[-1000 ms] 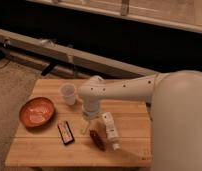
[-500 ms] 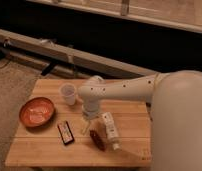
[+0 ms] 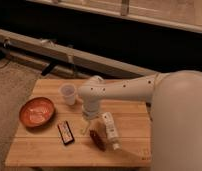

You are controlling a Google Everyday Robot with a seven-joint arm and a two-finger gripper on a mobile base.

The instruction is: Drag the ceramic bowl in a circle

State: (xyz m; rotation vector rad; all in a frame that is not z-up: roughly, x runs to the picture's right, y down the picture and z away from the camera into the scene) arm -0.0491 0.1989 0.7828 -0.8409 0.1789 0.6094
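Observation:
The ceramic bowl (image 3: 37, 112) is a wide, shallow orange-brown dish with a pale centre. It sits on the left side of the wooden table (image 3: 39, 147). My white arm reaches in from the right over the table's middle. My gripper (image 3: 86, 125) hangs below the wrist, pointing down near the table's centre, well to the right of the bowl and not touching it. It holds nothing that I can see.
A small translucent white cup (image 3: 68, 93) stands just left of my wrist. A dark flat rectangular object (image 3: 65, 132) lies between bowl and gripper. A brown object (image 3: 98, 139) and a white bottle (image 3: 110, 129) lie right of the gripper. A metal rail runs behind the table.

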